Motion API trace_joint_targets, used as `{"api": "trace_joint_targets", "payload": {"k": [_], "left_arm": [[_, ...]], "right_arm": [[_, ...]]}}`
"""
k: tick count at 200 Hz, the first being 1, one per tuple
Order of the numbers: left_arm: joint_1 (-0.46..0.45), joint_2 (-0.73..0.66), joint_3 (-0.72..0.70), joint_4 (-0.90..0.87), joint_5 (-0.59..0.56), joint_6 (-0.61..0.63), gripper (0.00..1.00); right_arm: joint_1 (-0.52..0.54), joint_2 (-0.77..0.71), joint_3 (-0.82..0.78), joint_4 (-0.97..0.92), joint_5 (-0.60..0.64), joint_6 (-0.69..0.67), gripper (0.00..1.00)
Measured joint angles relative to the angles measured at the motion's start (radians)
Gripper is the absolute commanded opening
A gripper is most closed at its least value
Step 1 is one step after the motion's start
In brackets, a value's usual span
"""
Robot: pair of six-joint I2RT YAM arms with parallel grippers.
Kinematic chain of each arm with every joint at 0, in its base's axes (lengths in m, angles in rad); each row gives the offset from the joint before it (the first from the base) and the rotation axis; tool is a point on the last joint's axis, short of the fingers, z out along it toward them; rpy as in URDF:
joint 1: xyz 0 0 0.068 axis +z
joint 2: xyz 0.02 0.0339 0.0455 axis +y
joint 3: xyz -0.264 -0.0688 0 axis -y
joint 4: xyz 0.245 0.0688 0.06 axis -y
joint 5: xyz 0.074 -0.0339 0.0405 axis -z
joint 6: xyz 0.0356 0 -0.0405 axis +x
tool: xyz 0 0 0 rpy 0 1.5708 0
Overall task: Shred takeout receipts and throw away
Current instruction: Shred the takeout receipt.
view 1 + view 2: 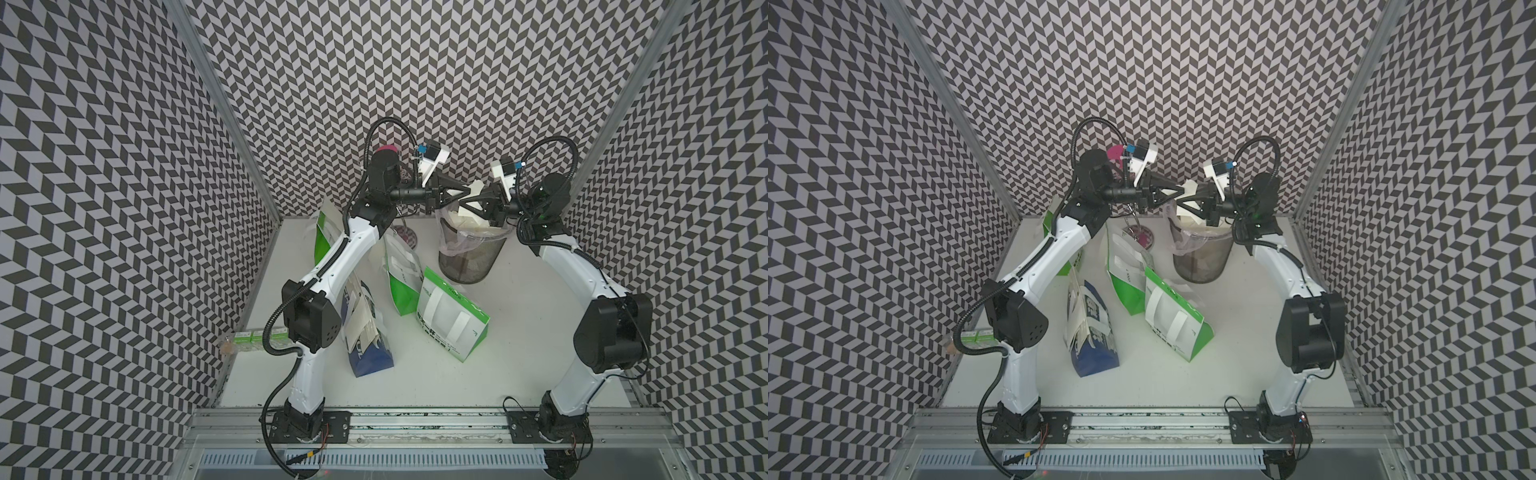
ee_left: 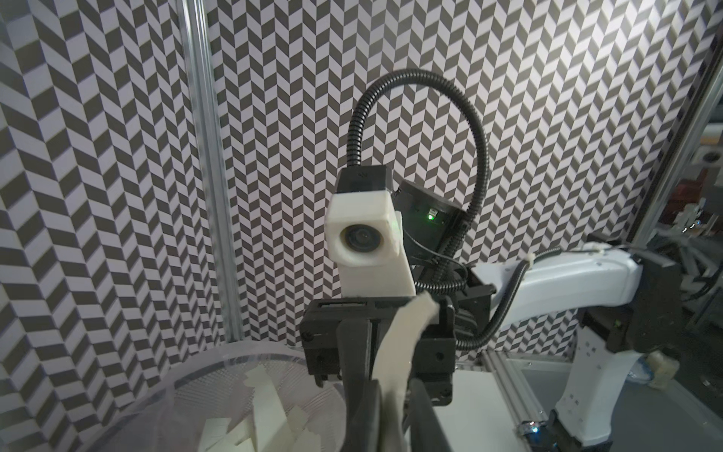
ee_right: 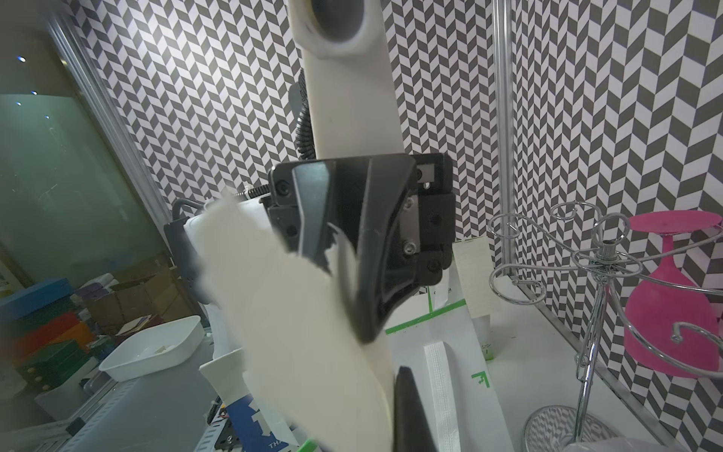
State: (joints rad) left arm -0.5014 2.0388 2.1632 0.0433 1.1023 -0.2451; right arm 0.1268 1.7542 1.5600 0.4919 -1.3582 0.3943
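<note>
Cream paper, a torn receipt (image 1: 478, 185), hangs in the air between the two grippers, which meet tip to tip just above the bin (image 1: 469, 266) at the back of the table (image 1: 519, 353). The right gripper (image 1: 462, 205) is clenched on the receipt. In the left wrist view the strip (image 2: 399, 344) runs up out of its jaws with a ragged top edge. The left gripper (image 1: 468, 192) faces it from the other side. In the right wrist view the paper (image 3: 297, 313) passes between its fingers (image 3: 375, 254), but whether they pinch it or have slackened cannot be told. The bin is black mesh with a clear liner, and scraps (image 2: 266, 407) of the same cream paper lie inside. In both top views, green-and-white bags (image 1: 453, 320) and a blue bag (image 1: 370, 349) lie tipped over on the table in front of the bin and towards the left arm. In the right wrist view a lined slip (image 3: 473, 274) stands upright beside a green-and-white bag, and a wire rack (image 3: 598, 274) near the back wall carries a pink glass (image 3: 673, 305) upside down.
</note>
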Motion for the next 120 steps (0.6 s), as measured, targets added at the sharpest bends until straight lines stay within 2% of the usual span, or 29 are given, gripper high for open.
{"api": "trace_joint_targets", "payload": {"k": [24, 52, 120], "left_arm": [[0.000, 0.000, 0.005, -0.039, 0.003, 0.018, 0.34], [0.000, 0.013, 0.057, -0.092, 0.005, 0.031, 0.34], [-0.016, 0.052, 0.114, -0.157, 0.004, 0.058, 0.33]], "right_arm": [[0.000, -0.002, 0.019, -0.085, 0.002, -0.069, 0.00], [0.002, -0.010, 0.029, -0.153, 0.005, -0.124, 0.00], [0.008, -0.015, 0.042, -0.219, 0.018, -0.176, 0.00]]}}
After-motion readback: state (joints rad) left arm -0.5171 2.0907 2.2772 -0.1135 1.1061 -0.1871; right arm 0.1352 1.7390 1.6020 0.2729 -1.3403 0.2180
